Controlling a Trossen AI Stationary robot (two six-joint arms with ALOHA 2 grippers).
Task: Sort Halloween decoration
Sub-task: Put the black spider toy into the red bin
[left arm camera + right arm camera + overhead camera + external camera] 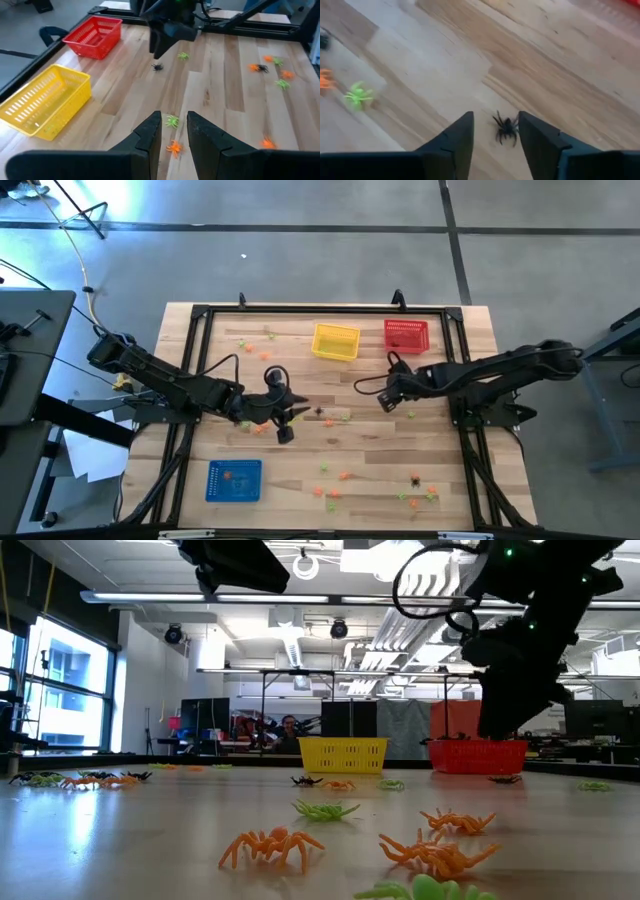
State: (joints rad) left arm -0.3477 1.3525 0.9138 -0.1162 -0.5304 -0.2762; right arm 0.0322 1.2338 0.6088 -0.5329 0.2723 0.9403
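The Halloween decoration is a scatter of tiny orange, green and black spiders lying on the wooden table (300, 470). One black spider (506, 129) lies on the table between the fingers of my right gripper (496, 132), which is open and points steeply down at mid-table (388, 400). That same spider (157, 66) also shows in the left wrist view, under the right arm. My left gripper (174, 131) hangs above the table left of centre (285, 418). It is open by a narrow gap with nothing in it. A green spider (172, 120) and an orange one (174, 147) lie on the table below it. My right gripper comes at the black spider from above, slanting down, with one finger on each side of it. One finger (535, 137) stands close to the spider's legs; I cannot tell whether it touches them. The spider lies flat on the table.
A yellow basket (335, 341) and a red basket (406, 335) stand at the far side, and a blue basket (234, 480) at the near left. More spiders lie near the front edge (415, 485) and at the far left (255, 338). A black frame (200, 315) rims the table.
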